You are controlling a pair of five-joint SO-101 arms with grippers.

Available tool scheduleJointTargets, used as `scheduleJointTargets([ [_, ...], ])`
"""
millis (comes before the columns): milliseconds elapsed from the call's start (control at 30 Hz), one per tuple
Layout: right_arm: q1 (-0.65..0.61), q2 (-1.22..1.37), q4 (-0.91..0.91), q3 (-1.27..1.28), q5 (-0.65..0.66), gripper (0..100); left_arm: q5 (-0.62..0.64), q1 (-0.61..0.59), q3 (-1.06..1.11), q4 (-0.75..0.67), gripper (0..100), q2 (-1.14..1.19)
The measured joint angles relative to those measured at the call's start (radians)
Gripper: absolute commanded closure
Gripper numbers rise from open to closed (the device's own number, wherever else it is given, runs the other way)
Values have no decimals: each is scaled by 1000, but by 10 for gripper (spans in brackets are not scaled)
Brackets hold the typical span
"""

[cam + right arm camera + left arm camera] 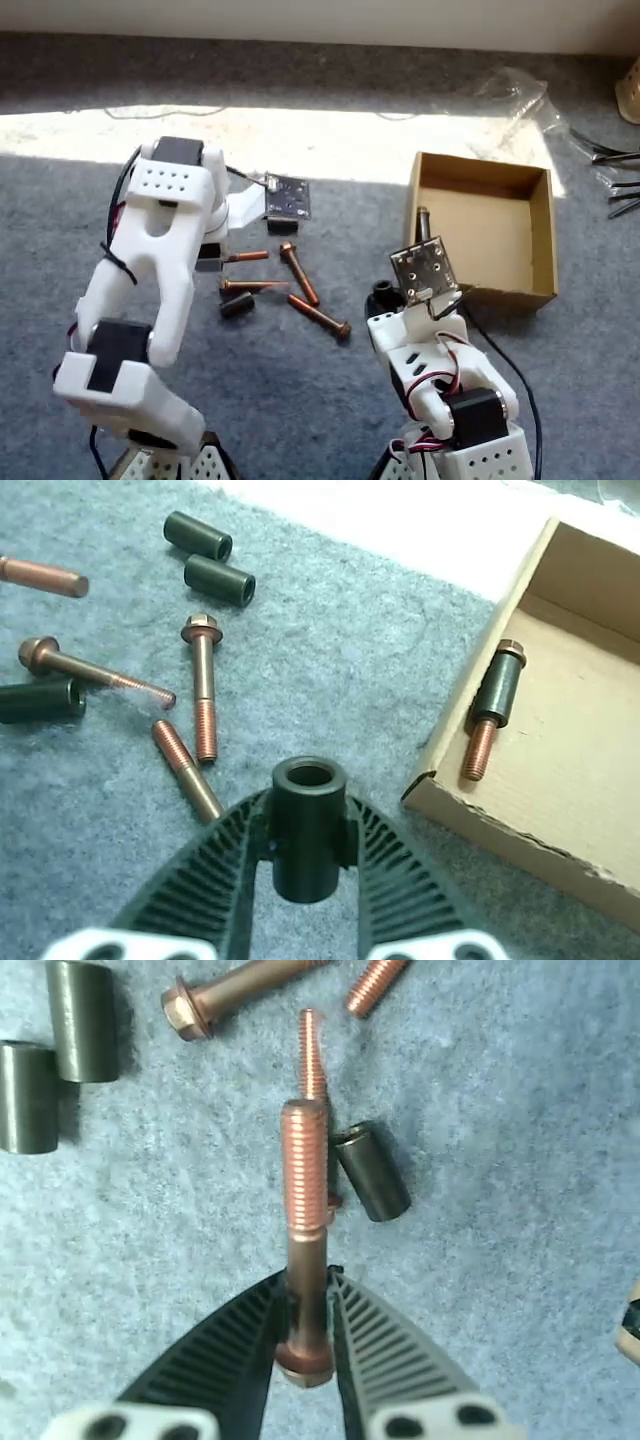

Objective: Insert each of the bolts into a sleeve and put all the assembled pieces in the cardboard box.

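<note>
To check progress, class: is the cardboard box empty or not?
Not empty: the cardboard box holds one assembled piece, a copper-coloured bolt pushed through a dark sleeve, lying by its wall.

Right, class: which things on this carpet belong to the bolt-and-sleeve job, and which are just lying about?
Belongs to the job:
bolt in the left jaws
sleeve in the right jaws
loose bolts
loose sleeves
cardboard box
assembled piece inside it

Just lying about:
clear plastic bag
thin black strips, perhaps cable ties
</note>
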Motion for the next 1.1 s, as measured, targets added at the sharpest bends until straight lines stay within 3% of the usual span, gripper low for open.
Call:
scheduleJointTargets([
  [500,0,0,0,0,0,995,-21,-109,-480,8,995,548],
  [633,0,0,0,0,0,995,-21,-112,-537,8,971,606],
  [800,0,0,0,0,0,995,-21,-114,-563,8,838,629],
  [1100,0,2,-14,23,34,995,-21,-129,-568,11,829,629],
])
